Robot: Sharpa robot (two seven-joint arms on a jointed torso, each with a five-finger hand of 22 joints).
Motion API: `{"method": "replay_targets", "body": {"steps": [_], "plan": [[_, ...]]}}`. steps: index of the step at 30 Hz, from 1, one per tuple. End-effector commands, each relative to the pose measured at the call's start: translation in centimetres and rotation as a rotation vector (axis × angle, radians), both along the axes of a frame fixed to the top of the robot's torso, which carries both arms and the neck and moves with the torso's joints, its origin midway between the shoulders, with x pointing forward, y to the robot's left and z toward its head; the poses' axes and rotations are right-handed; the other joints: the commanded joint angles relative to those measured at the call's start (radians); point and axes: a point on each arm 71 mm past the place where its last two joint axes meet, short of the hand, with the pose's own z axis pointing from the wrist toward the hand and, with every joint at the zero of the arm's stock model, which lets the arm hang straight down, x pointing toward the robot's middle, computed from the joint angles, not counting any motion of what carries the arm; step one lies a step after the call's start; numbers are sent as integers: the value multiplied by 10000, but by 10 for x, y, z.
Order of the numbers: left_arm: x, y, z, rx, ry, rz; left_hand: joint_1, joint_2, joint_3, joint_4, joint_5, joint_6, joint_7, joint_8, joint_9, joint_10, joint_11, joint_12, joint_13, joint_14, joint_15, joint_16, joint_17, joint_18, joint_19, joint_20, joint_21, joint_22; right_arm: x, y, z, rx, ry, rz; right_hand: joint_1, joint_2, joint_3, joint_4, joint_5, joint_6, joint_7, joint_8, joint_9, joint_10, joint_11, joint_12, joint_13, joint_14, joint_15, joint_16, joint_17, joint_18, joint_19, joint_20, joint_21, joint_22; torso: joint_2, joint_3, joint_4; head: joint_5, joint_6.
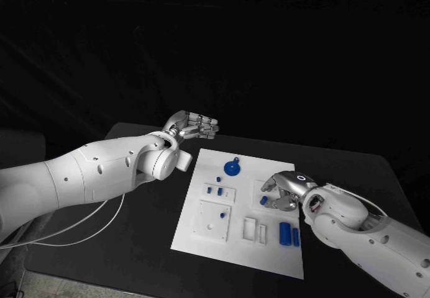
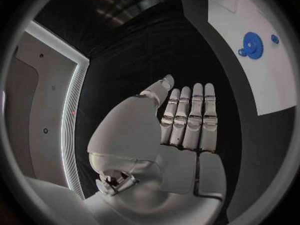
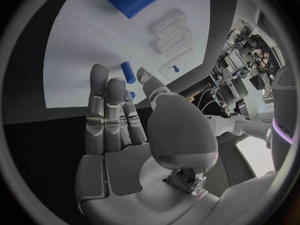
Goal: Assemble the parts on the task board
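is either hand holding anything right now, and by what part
Nothing is held. The left hand is off the task board with fingers straight and together, palm bare. The right hand is over the board near a small blue peg, fingers extended, not gripping it.

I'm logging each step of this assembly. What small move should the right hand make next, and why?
Probably close the right hand on the small blue part beside its fingertips. The hand hovers open over the task board, holding nothing, with that part nearest. The left hand is off the board.
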Motion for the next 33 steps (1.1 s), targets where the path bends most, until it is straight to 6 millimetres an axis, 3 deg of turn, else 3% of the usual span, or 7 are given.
{"method": "replay_targets", "body": {"steps": [1, 3, 7, 15, 29, 33], "plan": [[0, -2, 2, -54, -142, -75, 16, 51, 31, 8, 60, 25, 34, 5, 2, 12, -22, -11, -10, 72, -7, -1, -10, 61, 64, 7, 35, -9, -1, 3, -4, -398, 252, 183, -75, 171, 128, -209, -93, -73, -19, 32, -13, 150, -14, 0, -7, 19, -31, 57, -13, 78, 384, -22, 73, -26, -8, -10, 0, 2, -15], [0, -2, 2, -52, -135, -75, 16, 51, 31, 8, 60, 25, 34, 5, 2, 12, -22, -11, -10, 72, -7, -1, -10, 61, 64, 7, 35, -9, 0, 5, -5, -404, 244, 200, -124, 226, 292, -336, -151, -57, -7, 30, -13, 243, -32, -8, -10, 26, -47, 58, -12, 66, 386, -36, 92, -31, -9, -12, -3, 7, -20], [0, -2, 2, -52, -126, -83, 10, 63, 36, 23, 60, 23, 33, 3, 2, 8, -22, -10, -10, 71, -7, 1, -9, 60, 61, 8, 40, -11, 1, 7, -7, -427, 159, 199, -505, 280, 1314, -820, -513, -42, -11, 27, -15, 458, -78, -8, -10, 59, -66, 73, 6, 36, 373, -66, 208, -1, -4, -9, -4, 21, -29], [0, -2, 2, -47, -90, -94, 9, 65, 37, 26, 60, 23, 32, 3, 2, 8, -22, -10, -10, 70, -7, 1, -9, 60, 60, 9, 41, -11, 1, 9, -11, -633, 59, 222, -837, 322, 3033, -1016, -852, 265, 33, 31, -10, 1276, -279, -24, 2, 145, -167, 117, 55, -63, 367, -161, 412, 132, -4, 0, -8, 11, -47], [1, -2, 1, -39, -61, -83, 9, 65, 37, 26, 60, 23, 32, 3, 2, 8, -22, -10, -10, 70, -7, 1, -9, 60, 60, 9, 41, -11, -1, 16, -16, -697, 104, 416, -910, 387, 3370, -834, -854, 774, 81, 44, 0, 1485, -335, -20, 4, 176, -199, 119, 104, -106, 372, -199, 462, 200, -1, 6, -6, 27, -97], [1, -2, 1, -34, -58, -78, 9, 65, 37, 26, 60, 23, 32, 3, 2, 8, -22, -10, -10, 70, -7, 1, -9, 60, 60, 9, 41, -11, -1, 17, -17, -670, 40, 404, -859, 522, 3360, -790, -922, 1104, 76, 63, 13, 1771, -412, -10, 14, 189, -234, 117, 112, -128, 376, -221, 480, 208, -1, 6, -3, 21, -108]]}}
